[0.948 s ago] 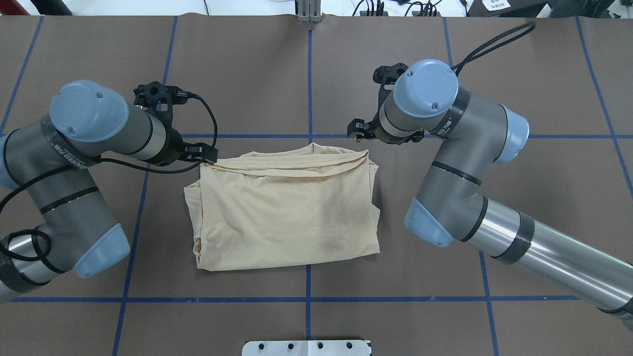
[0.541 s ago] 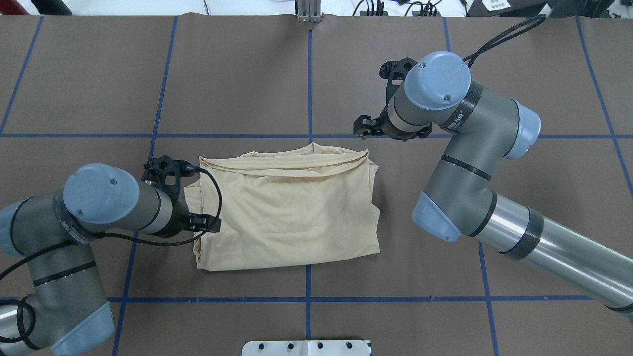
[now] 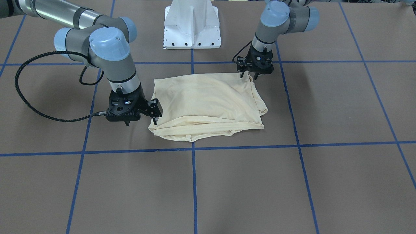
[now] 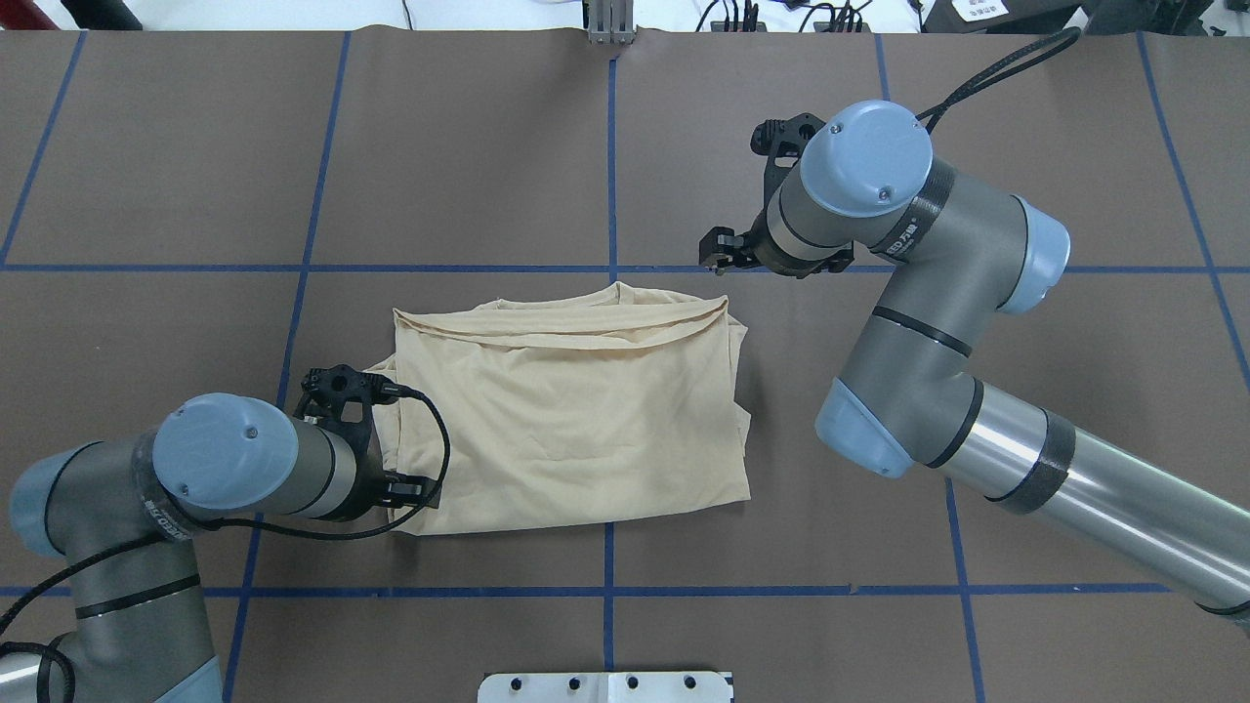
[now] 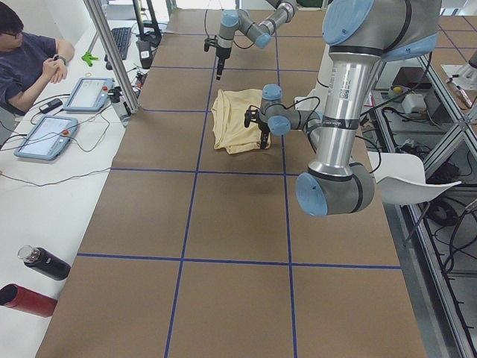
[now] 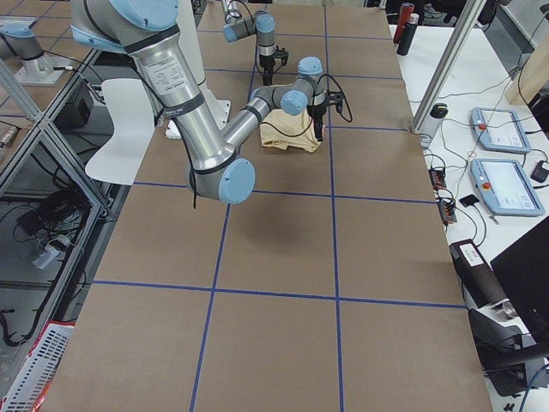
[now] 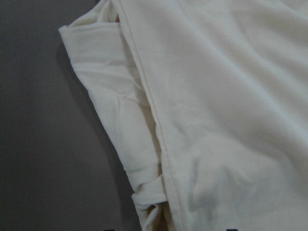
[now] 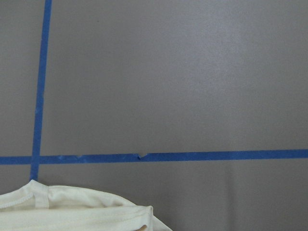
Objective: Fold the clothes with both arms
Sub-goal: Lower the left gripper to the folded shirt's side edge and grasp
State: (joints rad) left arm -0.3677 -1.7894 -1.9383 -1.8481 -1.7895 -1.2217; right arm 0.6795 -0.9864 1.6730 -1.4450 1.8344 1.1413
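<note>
The left arm (image 4: 225,464) came in low from the table's left edge, its wrist bent in toward the cloth. The left gripper (image 3: 248,76) pointed down at the T-shirt's (image 4: 566,420) 8 o'clock corner, the corner nearest the robot on that side. Its wrist camera showed two dark fingertips set wide apart at the bottom edge, with unpinched cloth between them, so the jaws stood open.

The pale cream-yellow T-shirt lay near the middle of the brown table (image 4: 488,146), folded into a rough rectangle just past 6 o'clock of the crossing of blue tape lines (image 4: 610,146). Curved hems were stacked along its 12 o'clock edge, loose layers bunched along 9 o'clock, and no print showed.

At about 1 o'clock of the shirt the right gripper (image 4: 716,252) hung beside the far right corner. Its own camera saw mostly bare table, with only a strip of cloth at the bottom. Its jaws stood open. The right arm (image 4: 908,293) ran back toward 4 o'clock.
</note>
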